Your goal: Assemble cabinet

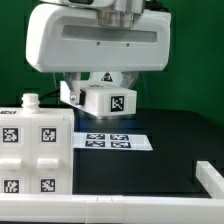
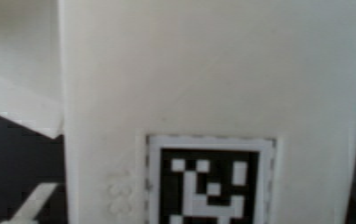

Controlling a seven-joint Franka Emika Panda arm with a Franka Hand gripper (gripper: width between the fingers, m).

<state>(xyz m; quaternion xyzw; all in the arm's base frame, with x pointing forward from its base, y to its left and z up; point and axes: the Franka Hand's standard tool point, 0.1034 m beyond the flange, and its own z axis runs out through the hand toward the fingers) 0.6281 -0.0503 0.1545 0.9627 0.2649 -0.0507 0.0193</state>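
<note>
While hanging in the upper middle of the exterior view, under the bulky glossy white robot arm (image 1: 95, 40), showing as a white matte plastic box-shaped cabinet piece (image 1: 108, 99) with a square black-and-white marker tag on its front face, tilted slightly and raised clear of the black table (image 1: 170, 150). Sitting directly beneath the arm's wrist, where the two-finger gripper (image 1: 100, 80) is mostly hidden behind the arm's housing and the piece itself. Filling nearly the whole wrist view as a close, blurred white cabinet piece (image 2: 193, 90) with one tag at lower centre; parts of both fingers visible there at the lower left and lower right edges, spread on either side of the piece.

Lying flat on the table just below the raised piece, in the centre of the exterior view: thin flat white marker board (image 1: 112, 142) carrying several tags. Standing at the lower left of that frame, well apart from the raised piece: larger white tagged cabinet block (image 1: 35, 150) with a small knob on top. Peeking in at the lower right corner: another white edge (image 1: 208, 180), identity unclear.
</note>
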